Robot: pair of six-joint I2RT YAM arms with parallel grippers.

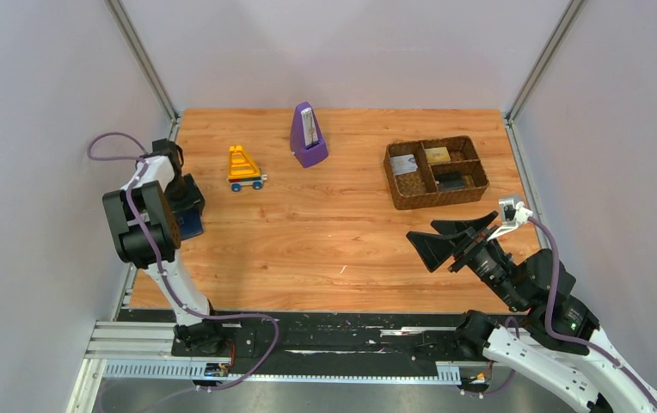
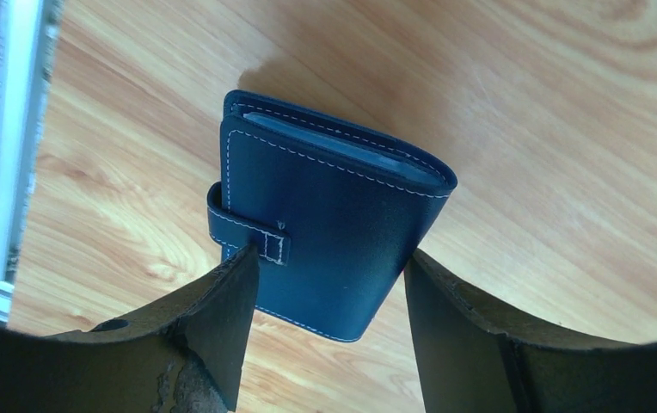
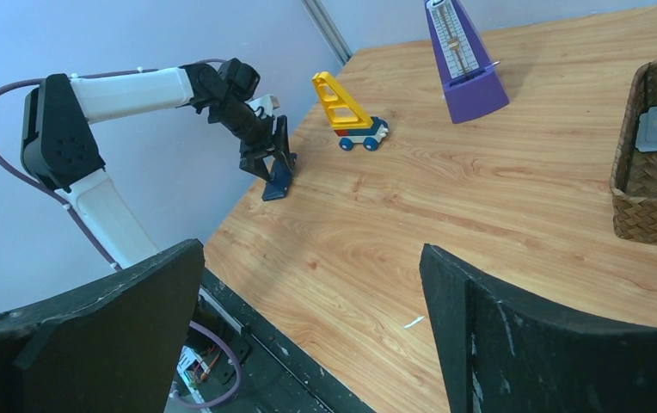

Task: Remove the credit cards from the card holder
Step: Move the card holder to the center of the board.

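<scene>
Wooden table (image 1: pixel 334 232): at its left edge the left gripper (image 2: pixel 329 267) is closing on the closed holder (image 2: pixel 334 189), which stands on end with its strap fastened. Near the right near corner, the right gripper (image 3: pixel 312 258) hangs spread wide.

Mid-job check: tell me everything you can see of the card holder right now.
The card holder is a dark blue, leather-like folding wallet with white stitching. It is closed, with its strap tab lying across the opening edge. Grey-blue inner pages show at one edge, and no cards are visible. It stands tilted on edge, seemingly on the wooden table near its left side, between the closing jaws of the left gripper.
</scene>
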